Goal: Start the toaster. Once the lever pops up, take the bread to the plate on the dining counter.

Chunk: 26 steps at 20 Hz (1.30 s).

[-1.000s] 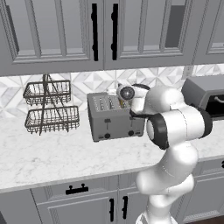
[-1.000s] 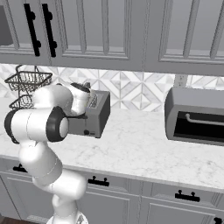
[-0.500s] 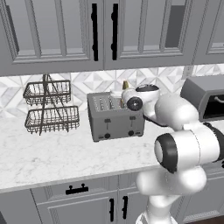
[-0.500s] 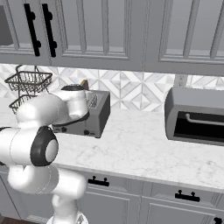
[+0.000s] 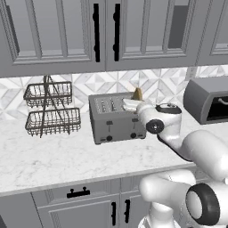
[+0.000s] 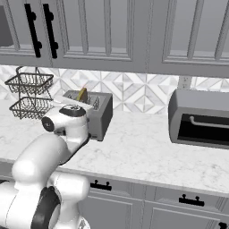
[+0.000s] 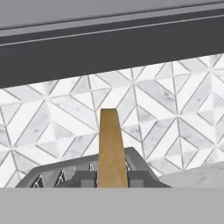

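The grey four-slot toaster [image 5: 116, 118] [image 6: 97, 114] stands on the marble counter against the tiled wall. The tan bread [image 5: 137, 94] [image 6: 82, 94] stands upright over the toaster's right end, out of its slot. My gripper [image 5: 135, 101] [image 6: 78, 101] [image 7: 112, 180] is shut on the bread's lower part. In the hand view the bread [image 7: 112, 146] appears edge-on between the two dark fingertips [image 7: 84, 179], with the toaster's top [image 7: 48, 178] just beyond. The plate and the dining counter are out of view.
A two-tier wire basket [image 5: 52, 109] [image 6: 29, 95] sits left of the toaster. A larger dark grey box appliance [image 5: 208, 100] [image 6: 200, 118] sits to the right. Wall cabinets [image 5: 102, 31] hang overhead, and the marble counter [image 5: 67, 160] [image 6: 143, 156] lies in front.
The gripper has lifted the bread out of its slot at the toaster's right end. The arm's elbow has swung down and to the right.
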Available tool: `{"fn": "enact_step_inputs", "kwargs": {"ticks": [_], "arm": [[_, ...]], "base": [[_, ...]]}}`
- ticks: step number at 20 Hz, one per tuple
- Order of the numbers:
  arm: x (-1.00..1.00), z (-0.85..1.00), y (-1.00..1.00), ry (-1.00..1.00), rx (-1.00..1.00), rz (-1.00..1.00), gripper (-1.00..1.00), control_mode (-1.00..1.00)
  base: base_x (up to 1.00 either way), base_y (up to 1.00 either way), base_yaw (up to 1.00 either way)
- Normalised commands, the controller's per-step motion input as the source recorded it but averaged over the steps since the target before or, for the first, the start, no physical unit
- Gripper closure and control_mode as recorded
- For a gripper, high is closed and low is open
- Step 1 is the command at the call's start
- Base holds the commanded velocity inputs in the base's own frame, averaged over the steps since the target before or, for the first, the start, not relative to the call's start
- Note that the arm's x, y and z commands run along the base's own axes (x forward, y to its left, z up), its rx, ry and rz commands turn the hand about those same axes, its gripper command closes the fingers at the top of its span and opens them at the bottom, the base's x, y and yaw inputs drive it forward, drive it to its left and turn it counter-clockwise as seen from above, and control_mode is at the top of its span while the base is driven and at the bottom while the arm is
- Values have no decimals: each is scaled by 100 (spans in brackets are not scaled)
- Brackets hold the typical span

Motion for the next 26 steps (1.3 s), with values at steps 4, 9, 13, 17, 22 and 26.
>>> {"fn": "enact_step_inputs", "kwargs": {"ticks": [4,9,13,17,22,26], "arm": [[-93,100,0,23,13,-4,100,-100],[-71,100,0,35,15,-5,100,-100],[-52,100,0,35,13,-5,100,-100],[-51,100,0,35,6,-7,100,-100],[-71,84,0,41,1,-10,100,-100],[-97,7,0,27,-4,-6,100,-100]], "base": [[0,0,0],[0,0,0],[0,0,0],[0,0,0],[0,0,0],[0,0,0]]}}
